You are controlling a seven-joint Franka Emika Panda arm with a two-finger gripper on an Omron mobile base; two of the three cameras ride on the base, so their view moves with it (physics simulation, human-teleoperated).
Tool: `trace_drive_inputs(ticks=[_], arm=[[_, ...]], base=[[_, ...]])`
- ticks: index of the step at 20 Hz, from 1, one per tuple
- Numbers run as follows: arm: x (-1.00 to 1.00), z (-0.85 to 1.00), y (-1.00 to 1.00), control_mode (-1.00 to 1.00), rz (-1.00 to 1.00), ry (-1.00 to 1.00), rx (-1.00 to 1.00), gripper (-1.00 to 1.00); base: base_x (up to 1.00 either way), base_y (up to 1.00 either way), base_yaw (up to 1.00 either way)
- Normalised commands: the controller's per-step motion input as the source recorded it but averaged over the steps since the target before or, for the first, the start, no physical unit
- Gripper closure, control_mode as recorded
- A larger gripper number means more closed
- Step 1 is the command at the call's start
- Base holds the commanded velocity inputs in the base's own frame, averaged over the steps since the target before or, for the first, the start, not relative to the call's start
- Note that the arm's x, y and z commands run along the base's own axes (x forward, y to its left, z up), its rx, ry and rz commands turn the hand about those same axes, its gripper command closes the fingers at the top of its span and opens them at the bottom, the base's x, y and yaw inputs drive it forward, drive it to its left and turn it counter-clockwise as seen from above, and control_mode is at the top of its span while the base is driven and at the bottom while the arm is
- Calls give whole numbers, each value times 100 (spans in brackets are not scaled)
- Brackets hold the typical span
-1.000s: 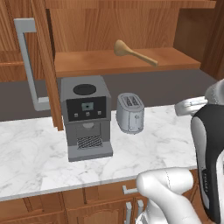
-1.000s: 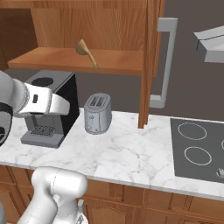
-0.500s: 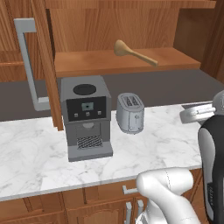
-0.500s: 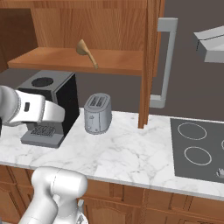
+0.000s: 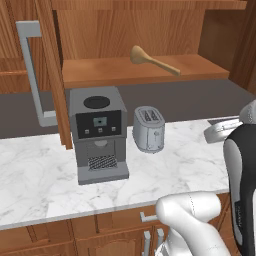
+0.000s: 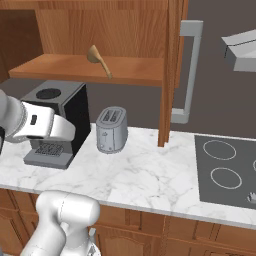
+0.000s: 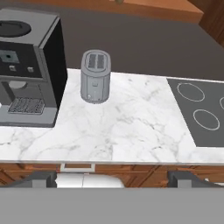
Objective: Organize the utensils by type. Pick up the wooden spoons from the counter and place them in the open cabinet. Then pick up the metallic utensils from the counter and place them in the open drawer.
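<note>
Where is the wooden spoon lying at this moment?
The wooden spoon lies on the shelf of the open cabinet, above the toaster and coffee machine.

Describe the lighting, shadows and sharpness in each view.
Left base view: flat even light, a faint soft shadow by the coffee machine on the counter, edges mildly soft. Right base view: the same flat light, wooden spoon on the cabinet shelf crisp, no glare. Hand view: toaster slightly soft, no lens distortion evident.
</note>
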Motion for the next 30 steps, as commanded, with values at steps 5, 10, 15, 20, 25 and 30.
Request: trace_drive_inputs(ticks=[5, 10, 15, 20, 25, 30], arm=[[0, 0, 0, 100, 0, 0, 0, -100], [0, 0, 0, 100, 0, 0, 0, -100], [0, 0, 0, 100, 0, 0, 0, -100], [0, 0, 0, 100, 0, 0, 0, -100], [0, 0, 0, 100, 0, 0, 0, -100], [0, 0, 0, 100, 0, 0, 0, -100]], base=[[-14, 0, 0], [-72, 0, 0], [-74, 0, 0], [-26, 5, 7], [0, 7, 68], [-21, 9, 100]])
